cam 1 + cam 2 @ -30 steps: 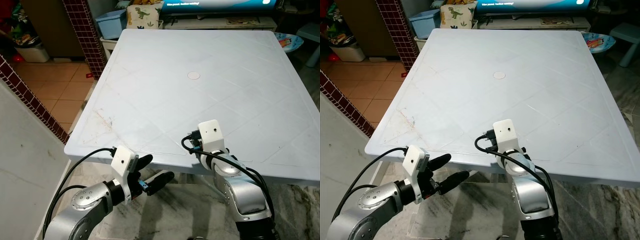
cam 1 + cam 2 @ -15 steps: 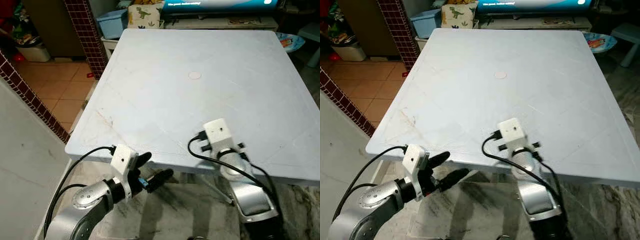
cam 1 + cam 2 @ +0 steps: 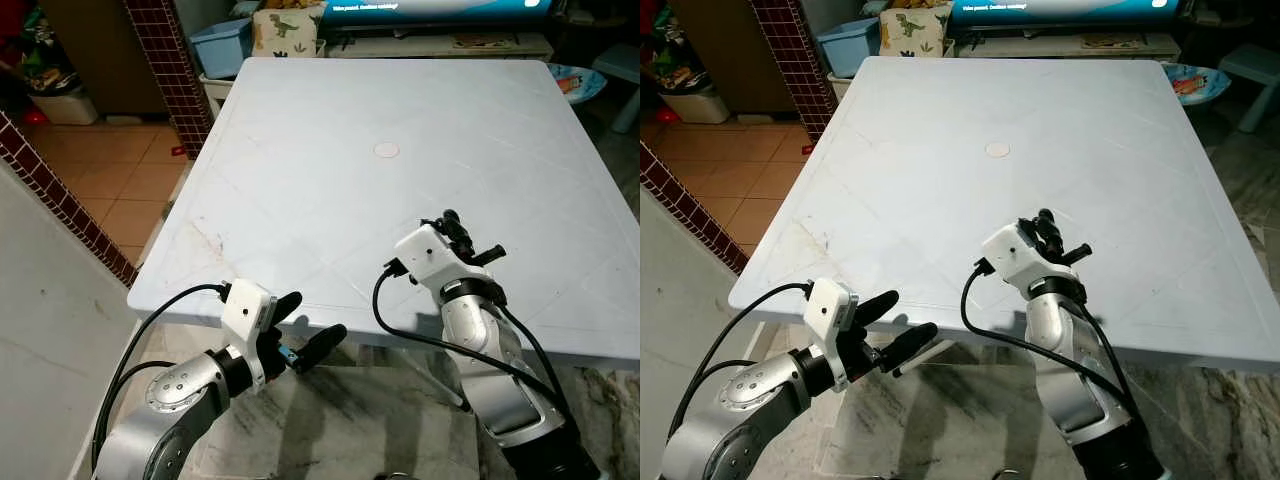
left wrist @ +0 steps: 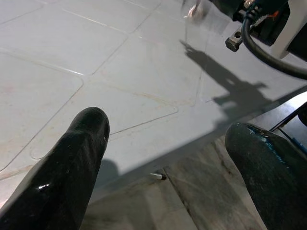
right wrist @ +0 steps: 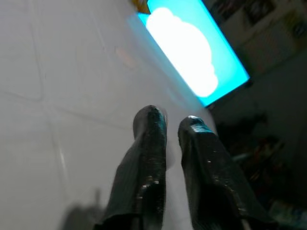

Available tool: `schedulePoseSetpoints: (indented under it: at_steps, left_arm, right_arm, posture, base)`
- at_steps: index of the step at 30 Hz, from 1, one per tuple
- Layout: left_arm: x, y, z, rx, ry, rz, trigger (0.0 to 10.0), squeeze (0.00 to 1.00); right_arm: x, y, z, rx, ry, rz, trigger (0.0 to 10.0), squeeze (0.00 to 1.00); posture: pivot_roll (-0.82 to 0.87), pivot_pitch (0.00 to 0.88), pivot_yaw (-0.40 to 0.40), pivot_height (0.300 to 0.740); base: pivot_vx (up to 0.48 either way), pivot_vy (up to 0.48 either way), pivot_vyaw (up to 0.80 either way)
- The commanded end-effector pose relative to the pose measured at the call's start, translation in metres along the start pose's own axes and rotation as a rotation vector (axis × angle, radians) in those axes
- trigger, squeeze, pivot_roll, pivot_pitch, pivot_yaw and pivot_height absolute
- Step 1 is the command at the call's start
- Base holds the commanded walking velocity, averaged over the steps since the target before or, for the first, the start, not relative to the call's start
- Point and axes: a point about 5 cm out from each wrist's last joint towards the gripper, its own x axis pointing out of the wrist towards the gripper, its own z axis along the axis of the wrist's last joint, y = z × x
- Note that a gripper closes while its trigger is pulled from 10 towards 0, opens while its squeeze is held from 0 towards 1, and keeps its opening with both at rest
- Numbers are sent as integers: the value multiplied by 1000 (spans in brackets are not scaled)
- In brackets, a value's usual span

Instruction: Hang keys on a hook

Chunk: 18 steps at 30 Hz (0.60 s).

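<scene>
A large white plastic table stands in front of me, with a small round mark near its middle. My left gripper is just above the table's near edge, open, with nothing between its fingers. My right gripper is raised over the table's near edge, right of centre, and points towards the far side. Its two black fingers lie close together with only a narrow slit between them, holding nothing.
A dark red tiled pillar stands off the table's far left corner, with a blue bin and a dinosaur-print cushion beside it. A glowing screen sits beyond the far edge. A white wall runs along my left.
My right arm has swung up and turned, bringing its gripper above the table's near edge. The left gripper has stayed open in about the same place.
</scene>
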Motion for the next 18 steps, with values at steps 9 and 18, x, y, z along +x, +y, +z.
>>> schedulePoseSetpoints:
  at_steps: [9,18]
  left_arm:
    - [1,6,2,21,-14,41,10000,0]
    - [1,6,0,26,-17,46,10000,0]
  right_arm:
    - [0,0,11,-71,-92,-32,0,0]
    - [-1,0,4,-79,-62,-25,7176,0]
  posture:
    - [20,121,71,740]
    - [18,120,69,740]
  base:
    - [0,0,0]
    - [0,0,0]
